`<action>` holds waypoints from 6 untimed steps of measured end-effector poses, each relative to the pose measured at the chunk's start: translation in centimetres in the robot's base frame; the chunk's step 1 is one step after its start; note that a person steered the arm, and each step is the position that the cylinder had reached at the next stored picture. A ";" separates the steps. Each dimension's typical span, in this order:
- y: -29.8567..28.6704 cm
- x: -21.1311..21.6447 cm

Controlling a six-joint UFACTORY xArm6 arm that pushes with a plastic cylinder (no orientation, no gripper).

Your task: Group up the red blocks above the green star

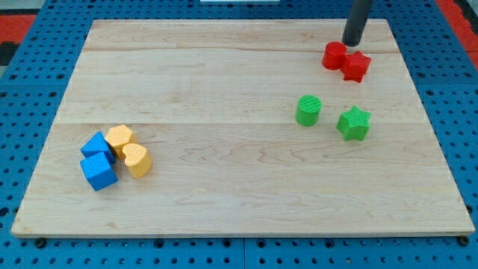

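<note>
A red cylinder and a red star sit touching each other near the view's top right. A green star lies below them, with a green cylinder to its left. My tip is just above the two red blocks, close to the red cylinder's upper right side; I cannot tell if it touches.
At the view's lower left is a cluster: two blue blocks, a yellow hexagon-like block and a yellow heart. The wooden board ends close behind the red blocks at the top edge.
</note>
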State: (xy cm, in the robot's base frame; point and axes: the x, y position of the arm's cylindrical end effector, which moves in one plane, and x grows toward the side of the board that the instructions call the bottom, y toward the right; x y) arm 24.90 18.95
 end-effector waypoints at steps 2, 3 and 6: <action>-1.3 0.6; -1.3 2.8; 4.8 1.3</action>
